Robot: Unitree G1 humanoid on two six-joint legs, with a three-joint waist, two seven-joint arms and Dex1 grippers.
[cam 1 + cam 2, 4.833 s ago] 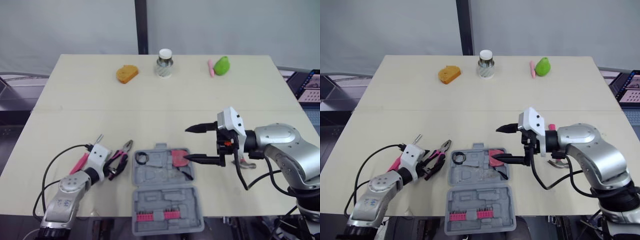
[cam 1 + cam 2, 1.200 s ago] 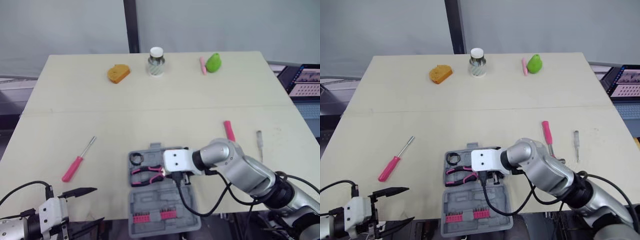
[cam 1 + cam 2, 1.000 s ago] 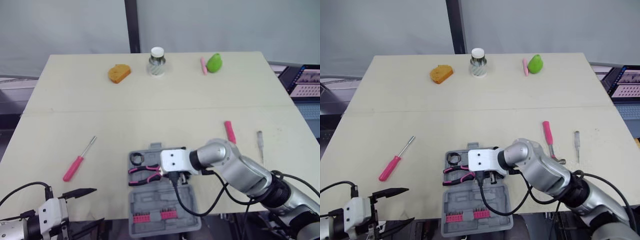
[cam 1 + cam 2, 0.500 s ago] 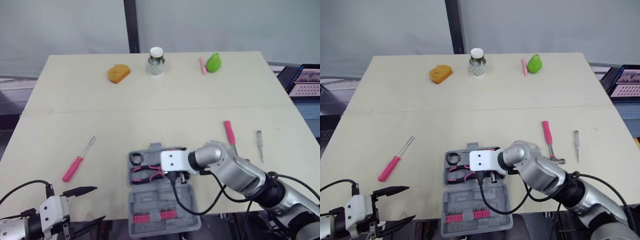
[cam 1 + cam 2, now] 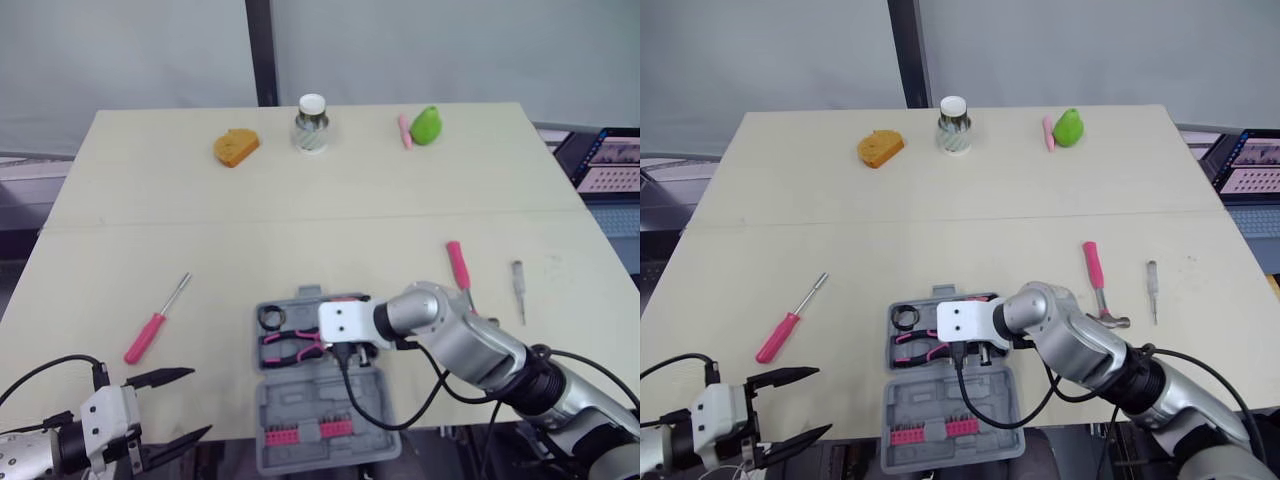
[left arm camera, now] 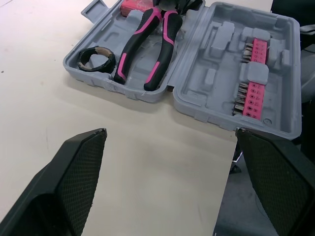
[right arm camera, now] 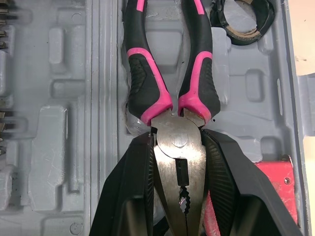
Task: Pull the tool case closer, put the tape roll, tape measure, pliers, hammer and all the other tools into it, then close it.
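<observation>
The tool case [image 5: 300,395] is grey, with 1 row of pink bits [image 6: 253,93] in one half. The pliers [image 7: 170,93] have pink-and-black handles and a steel-grey head. The tape roll [image 7: 246,19] is black, tan inside. The screwdriver [image 5: 143,338] and hammer [image 5: 456,262] have pink handles. The bench [image 5: 300,220] is pale beige. The fingers [image 6: 74,182] of the left gripper [image 6: 170,131] are black with a fine cross-hatch.

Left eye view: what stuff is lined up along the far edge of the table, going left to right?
Orange-brown bread slice → jar with a white lid → pink stick → green pear-shaped thing.
</observation>
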